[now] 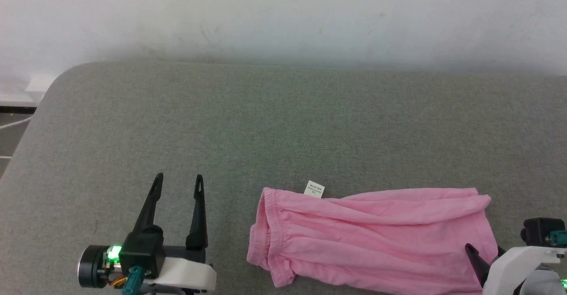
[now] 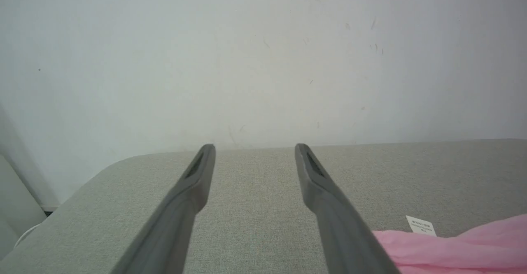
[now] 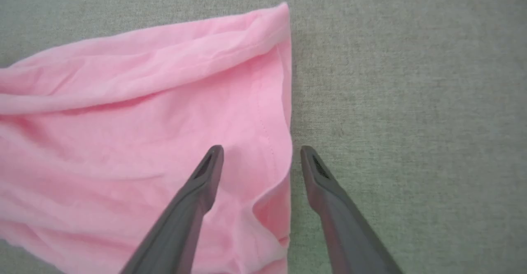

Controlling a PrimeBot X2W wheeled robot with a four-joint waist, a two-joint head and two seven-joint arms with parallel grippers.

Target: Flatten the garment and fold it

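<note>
The pink garment (image 1: 372, 237) lies bunched and wrinkled on the grey padded surface at the lower right of the head view, a small white label (image 1: 314, 189) sticking out at its far edge. My left gripper (image 1: 178, 180) stands open over bare surface to the left of the garment, apart from it; the left wrist view catches the garment's edge (image 2: 461, 247) and label (image 2: 420, 226) at its lower right. My right gripper (image 3: 261, 152) is open above the garment's right hem (image 3: 284, 113), one finger over the cloth and the other over the surface. In the head view one dark right fingertip (image 1: 474, 255) shows over the cloth.
The grey fabric-covered surface (image 1: 283, 126) runs wide to the back and left, with a rounded corner at the far left. A white wall (image 1: 283, 16) stands right behind it. At the left edge a strip of floor with a white cable (image 1: 13, 122) shows.
</note>
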